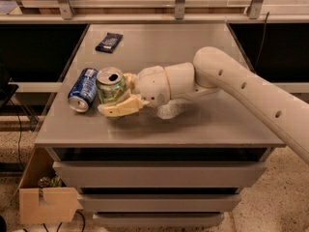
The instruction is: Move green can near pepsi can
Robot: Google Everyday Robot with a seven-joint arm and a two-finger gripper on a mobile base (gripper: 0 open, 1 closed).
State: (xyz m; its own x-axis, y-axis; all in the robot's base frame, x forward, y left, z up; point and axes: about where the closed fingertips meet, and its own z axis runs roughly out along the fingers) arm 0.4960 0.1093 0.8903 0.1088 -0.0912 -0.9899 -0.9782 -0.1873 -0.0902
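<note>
The green can point(110, 86) stands upright on the grey table point(159, 124) at the left, its silver top open toward me. The blue pepsi can point(83, 89) lies on its side just left of it, nearly touching. My gripper point(120, 94) reaches in from the right on the white arm point(231, 83). Its cream fingers point(119, 109) are closed around the green can, one in front and one behind.
A small dark flat packet point(108, 42) lies at the table's back left. A pale smudge point(169, 111) marks the tabletop under the wrist. A cardboard box point(46, 199) sits on the floor at the lower left. Drawers run below the tabletop.
</note>
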